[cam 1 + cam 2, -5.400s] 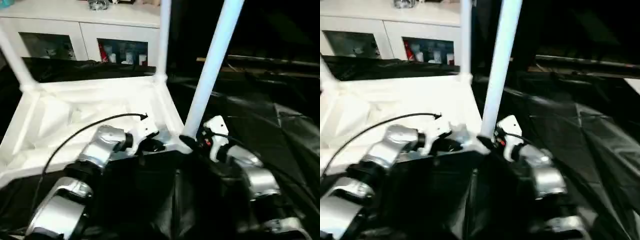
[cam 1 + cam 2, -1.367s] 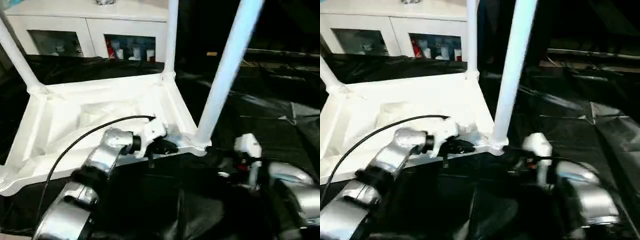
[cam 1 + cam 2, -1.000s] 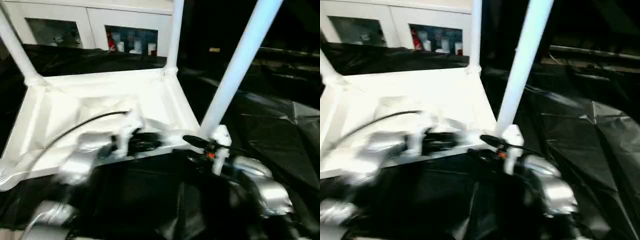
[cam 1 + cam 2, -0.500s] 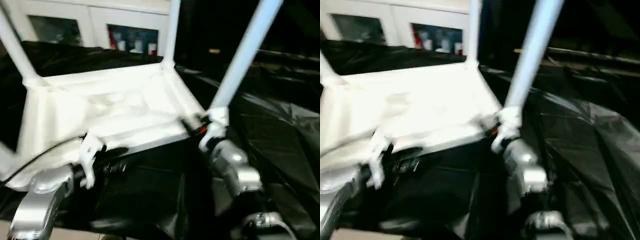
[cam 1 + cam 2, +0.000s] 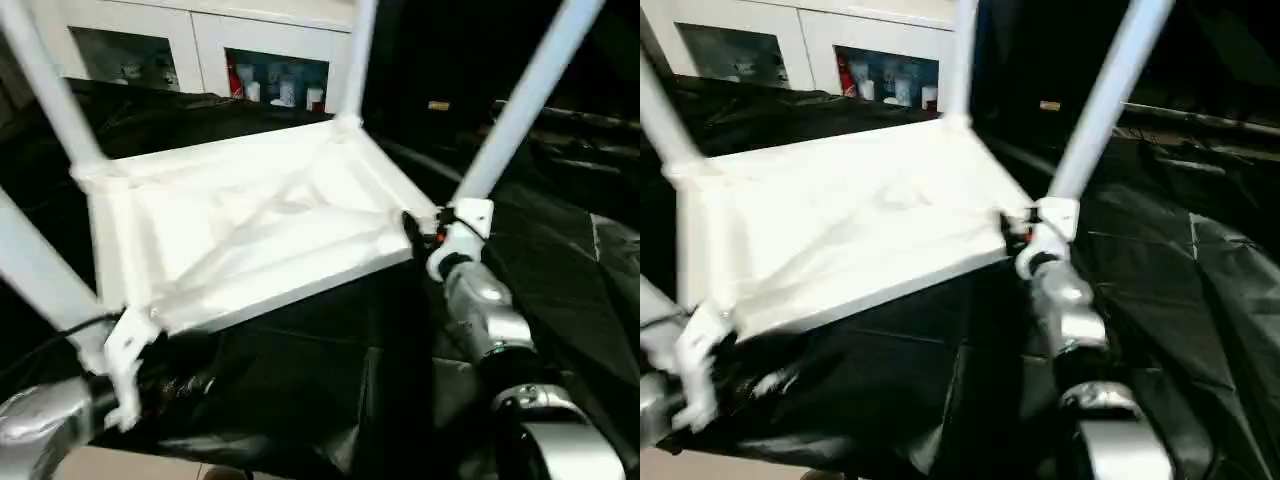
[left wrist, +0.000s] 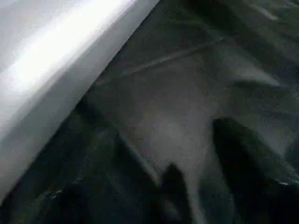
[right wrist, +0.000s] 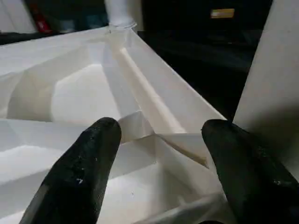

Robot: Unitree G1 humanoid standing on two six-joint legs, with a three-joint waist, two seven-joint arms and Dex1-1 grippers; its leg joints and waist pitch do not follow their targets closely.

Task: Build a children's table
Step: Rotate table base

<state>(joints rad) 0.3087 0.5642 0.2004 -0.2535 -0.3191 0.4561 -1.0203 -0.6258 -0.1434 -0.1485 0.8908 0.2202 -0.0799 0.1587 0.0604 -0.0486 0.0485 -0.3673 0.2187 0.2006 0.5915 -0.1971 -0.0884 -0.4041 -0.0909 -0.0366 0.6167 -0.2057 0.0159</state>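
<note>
We see the children's table (image 5: 250,215) lying upside down w/ ribbed underside up, tilted, on a surface covered in black plastic sheeting (image 5: 560,290). Four white tube legs stick up from its corner sockets: far-left leg (image 5: 50,85), far-right leg (image 5: 358,55), near-right leg (image 5: 525,100), near-left leg (image 5: 35,270).

Right claw (image 7: 161,163) sits at the near-right corner, fingers (image 7: 79,172) partly open, the table's corner edge in view between them; near-right leg stands just beside one finger, ribbed underside right ahead. From the head cam the right claw (image 5: 425,232) is touching or nearly touching the tabletop edge by that socket – can't tell which.

Left claw (image 5: 160,385) is low at the near-left, below the table's near edge, beside the near-left leg. Its wrist cam is blurred, but it's open. White table edge (image 6: 51,70) runs close by, over the sheeting.

White cabinet (image 5: 200,40) w/ glass doors stands behind.
</note>
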